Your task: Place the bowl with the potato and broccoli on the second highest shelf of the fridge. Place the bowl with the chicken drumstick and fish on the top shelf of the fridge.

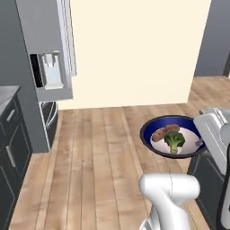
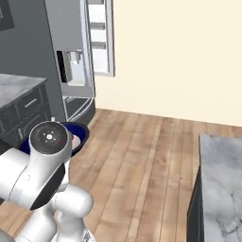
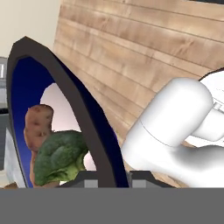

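Note:
The bowl with the potato and broccoli (image 1: pixel 155 143) hangs level above the wooden floor, dark blue outside and on the inner walls, pinkish white only on the inside bottom. The brown potato (image 1: pixel 162 132) lies against the green broccoli (image 1: pixel 174 140). My gripper (image 1: pixel 199 143) is shut on the bowl's right rim. In the hand view the rim (image 3: pixel 83 109) runs edge-on between the fingertips of the gripper (image 3: pixel 114 180), with the potato (image 3: pixel 38 124) and broccoli (image 3: pixel 59 157) to its left. In the right base view the bowl (image 2: pixel 81 131) peeks out behind my arm. The fridge shelves, chicken drumstick and fish are out of view.
The grey fridge (image 1: pixel 42 27) stands ahead at the left, with a dispenser (image 1: pixel 50 69) on its front and white door racks (image 2: pixel 98 35) beside it. Dark cabinets (image 1: pixel 11 148) line the left. A grey marble counter (image 2: pixel 222 184) is at the right. A cream wall (image 1: pixel 134 49) closes the back.

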